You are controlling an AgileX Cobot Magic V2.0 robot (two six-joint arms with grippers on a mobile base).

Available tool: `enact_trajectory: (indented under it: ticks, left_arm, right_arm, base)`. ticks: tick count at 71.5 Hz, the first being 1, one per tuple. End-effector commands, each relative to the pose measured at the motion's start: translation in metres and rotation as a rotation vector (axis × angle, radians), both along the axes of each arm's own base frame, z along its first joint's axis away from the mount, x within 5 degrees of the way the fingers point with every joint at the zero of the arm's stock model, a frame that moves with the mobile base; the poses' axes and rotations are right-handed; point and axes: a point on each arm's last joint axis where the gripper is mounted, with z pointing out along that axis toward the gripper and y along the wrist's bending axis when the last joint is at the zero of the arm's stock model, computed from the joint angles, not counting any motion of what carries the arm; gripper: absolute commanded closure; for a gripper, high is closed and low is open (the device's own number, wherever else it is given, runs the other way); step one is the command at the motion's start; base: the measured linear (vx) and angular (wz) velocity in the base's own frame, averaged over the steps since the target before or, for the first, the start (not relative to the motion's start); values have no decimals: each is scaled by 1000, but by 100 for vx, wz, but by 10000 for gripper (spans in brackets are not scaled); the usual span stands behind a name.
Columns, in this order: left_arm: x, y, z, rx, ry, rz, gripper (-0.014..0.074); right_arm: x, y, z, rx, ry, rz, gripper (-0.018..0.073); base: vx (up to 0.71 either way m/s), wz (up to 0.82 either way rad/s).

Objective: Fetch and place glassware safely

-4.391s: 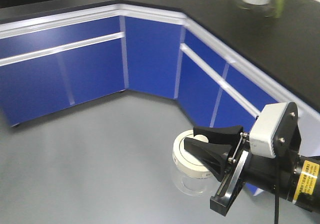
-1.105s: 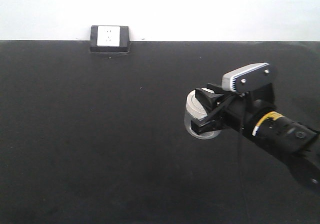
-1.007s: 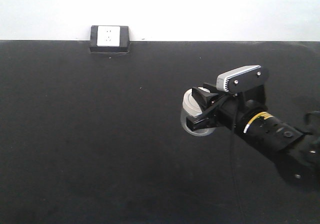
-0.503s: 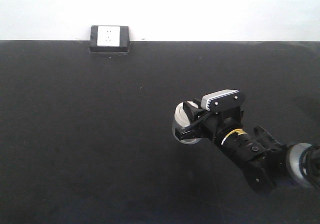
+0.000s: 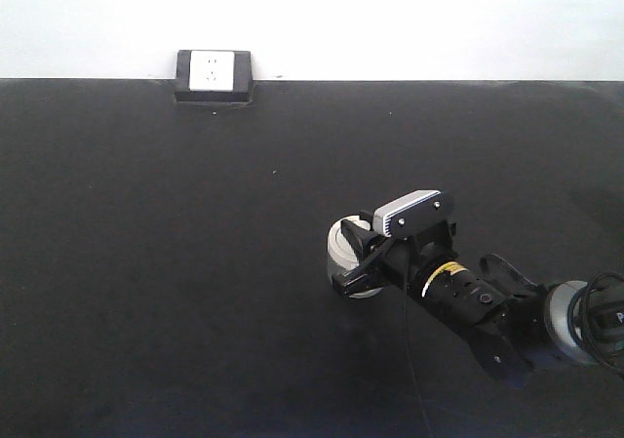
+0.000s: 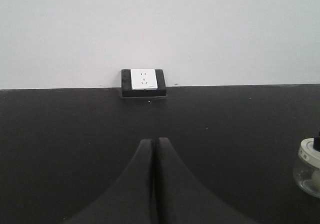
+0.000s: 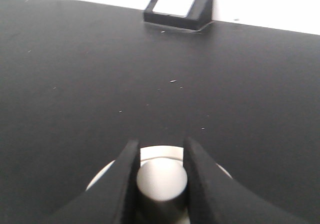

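My right pincer [image 7: 161, 146] is clamped on the jar [image 5: 339, 244] by its white lid knob [image 7: 161, 180], lower right of centre over the black counter [image 5: 146, 262]; left pincer [image 6: 153, 143] fully closed, empty.

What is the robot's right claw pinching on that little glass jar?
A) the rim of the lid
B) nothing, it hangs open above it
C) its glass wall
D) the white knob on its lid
D: the right wrist view shows the right gripper with its two fingers pressed against either side of the white knob atop the glass jar.
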Motion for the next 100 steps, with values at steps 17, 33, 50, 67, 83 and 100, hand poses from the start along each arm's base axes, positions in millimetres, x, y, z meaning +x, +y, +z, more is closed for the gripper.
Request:
enact_trajectory:
  ticks: [17,33,50,67,83,100]
  left_arm:
    - [0,-1,16,-22,-87,-12,603]
    - [0,-1,16,-22,-87,-12,603]
    - [0,-1,16,-22,-87,-12,603]
    - [0,-1,16,-22,-87,-12,603]
    - [0,-1,16,-22,-87,-12,603]
    - [0,-1,16,-22,-87,-12,603]
  right_arm:
    - [1,2,25,10,-63,18,129]
    - [-12,-7,80,43,-85,-10,85]
    - [-50,-28,148,20,-98,-58,85]
    - [-101,-56,198,4,-112,-110,85]
    - [-153,-84,225,-35,-138,-150,85]
    - [-206,-111,243,-47,-221,-189,85]
  base:
    - [0,0]
    - [0,0]
    - [0,0]
    - [0,0]
    - [0,0]
    - [0,0]
